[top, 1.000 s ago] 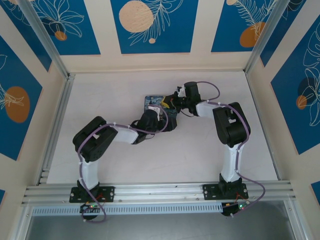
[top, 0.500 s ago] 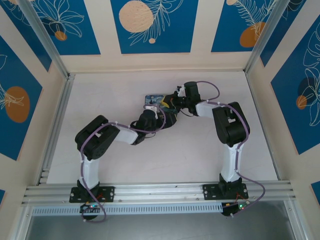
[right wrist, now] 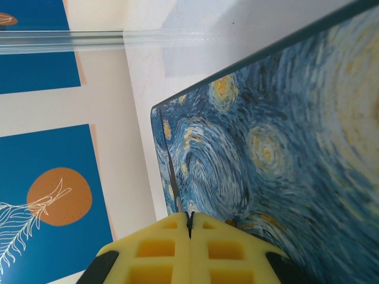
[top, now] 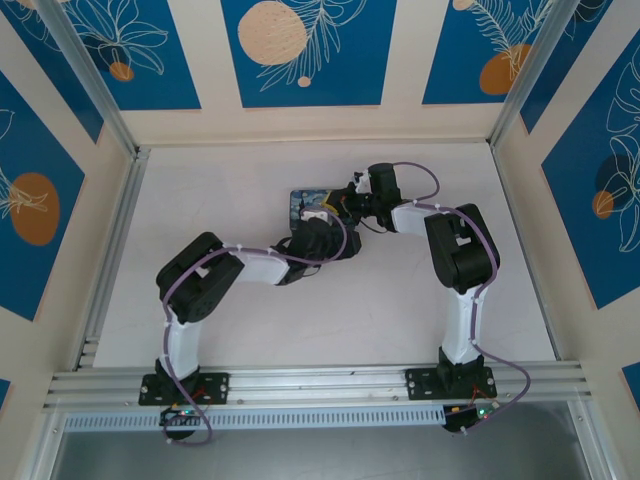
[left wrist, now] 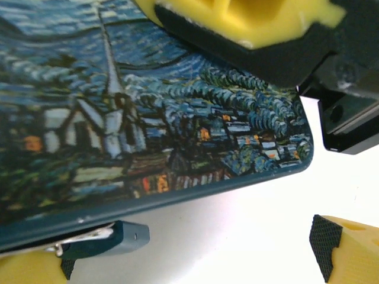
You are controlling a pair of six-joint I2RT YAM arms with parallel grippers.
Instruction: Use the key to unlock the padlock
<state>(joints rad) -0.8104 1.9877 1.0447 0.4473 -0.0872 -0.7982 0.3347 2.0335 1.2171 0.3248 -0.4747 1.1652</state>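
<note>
The right hand (right wrist: 190,220) is clenched on the key (right wrist: 172,177), held over the lid of the painted tin (right wrist: 284,148), evidently so that it can be fed into a keyhole. The left hand (left wrist: 186,259) is held released, low over the surface (left wrist: 237,219) at the tin's edge, with the padlock (left wrist: 131,235) just beside one finger inside the gap, a position judged suited to steadying the lock.
</note>
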